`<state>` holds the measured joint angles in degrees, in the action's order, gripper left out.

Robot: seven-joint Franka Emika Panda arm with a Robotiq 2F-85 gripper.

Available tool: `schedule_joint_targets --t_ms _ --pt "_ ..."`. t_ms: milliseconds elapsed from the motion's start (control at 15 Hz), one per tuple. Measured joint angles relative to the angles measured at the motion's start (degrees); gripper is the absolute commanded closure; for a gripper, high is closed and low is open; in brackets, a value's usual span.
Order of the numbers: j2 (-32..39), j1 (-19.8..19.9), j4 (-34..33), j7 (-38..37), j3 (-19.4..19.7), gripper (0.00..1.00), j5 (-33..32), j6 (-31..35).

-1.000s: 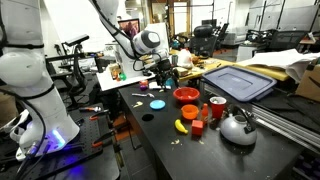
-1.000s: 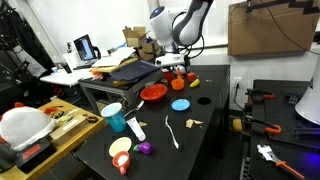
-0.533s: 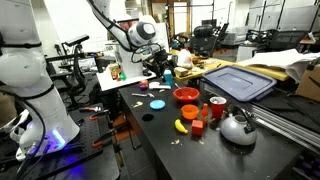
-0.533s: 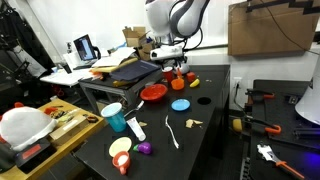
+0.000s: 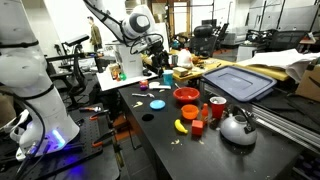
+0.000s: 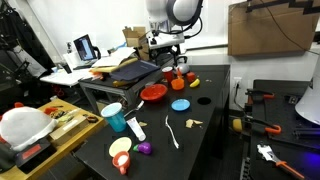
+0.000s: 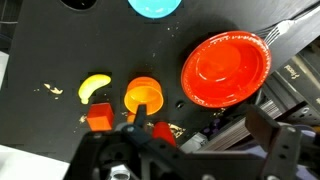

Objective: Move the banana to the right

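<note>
The banana (image 7: 94,87) is small, bright yellow and curved, and lies on the black table. In the wrist view it is left of an orange cup (image 7: 143,96) and above a red block (image 7: 99,117). It also shows in both exterior views (image 5: 181,126) (image 6: 194,82). The red bowl (image 7: 225,70) (image 5: 186,96) (image 6: 153,93) sits near it. My gripper (image 7: 200,128) (image 5: 152,45) (image 6: 168,47) is open and empty, well above the table and clear of the banana.
A blue disc (image 5: 157,103) (image 6: 180,104), a red cup (image 5: 215,108) and a metal kettle (image 5: 237,128) stand on the table. A teal cup (image 6: 113,117), an orange cup (image 6: 122,150) and a white utensil (image 6: 172,133) lie toward one end. A dark tray (image 5: 238,80) sits behind.
My arm has lifted up and away from the table, and the gripper now hangs higher above the objects. The banana and other objects have not moved.
</note>
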<state>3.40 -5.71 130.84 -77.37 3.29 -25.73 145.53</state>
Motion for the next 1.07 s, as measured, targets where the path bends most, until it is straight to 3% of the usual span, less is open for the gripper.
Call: schedule_joint_targets --t_ms 600,1067 --pt "-7.30 0.17 2.83 30.83 -3.04 0.00 19.33 -0.85" --pt "-12.38 0.02 2.65 52.87 -4.60 0.00 28.32 -9.00"
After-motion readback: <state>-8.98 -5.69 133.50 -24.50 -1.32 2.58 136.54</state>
